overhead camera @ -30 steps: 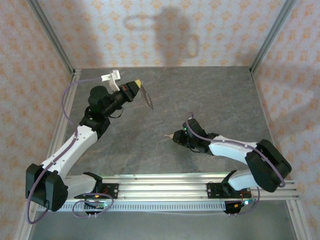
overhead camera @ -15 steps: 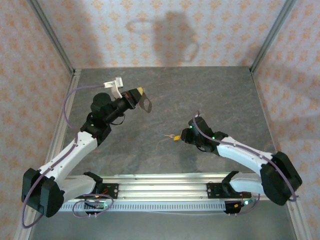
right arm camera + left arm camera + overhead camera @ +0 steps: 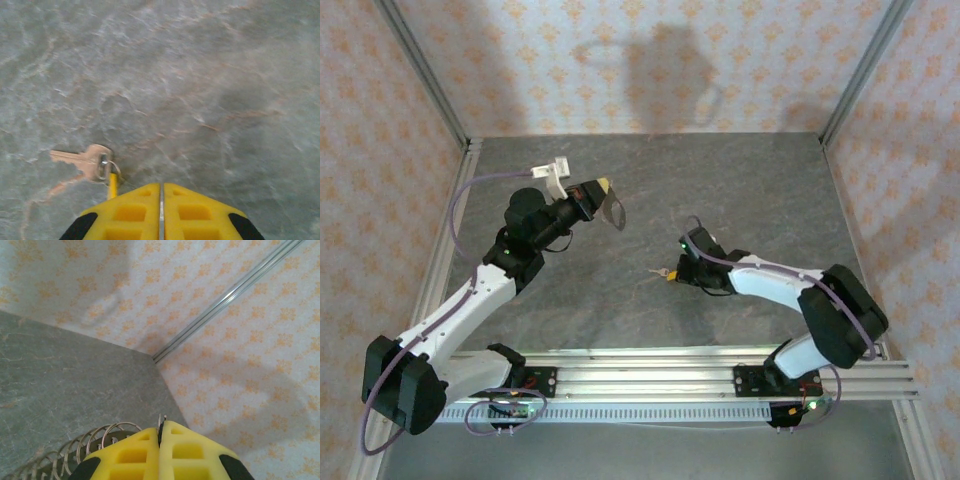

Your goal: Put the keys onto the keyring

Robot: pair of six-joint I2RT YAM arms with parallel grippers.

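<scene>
A: Grey stone-look surface (image 3: 750, 190), patterned walls (image 3: 770, 70). Top view: left hand (image 3: 603, 187) raised up-left of the key (image 3: 660, 271), clamped on the keyring (image 3: 614, 212) so the loop hangs free for threading.
B: Right hand (image 3: 676, 276)?
A: Low, just right of the key.
B: Left wrist view?
A: Hand pinched shut on the keyring's wire, coils alongside.
B: Right wrist view?
A: Hand closed, apparently on nothing. The key lies flat just outside it, so I'd reopen and regrasp.
</scene>
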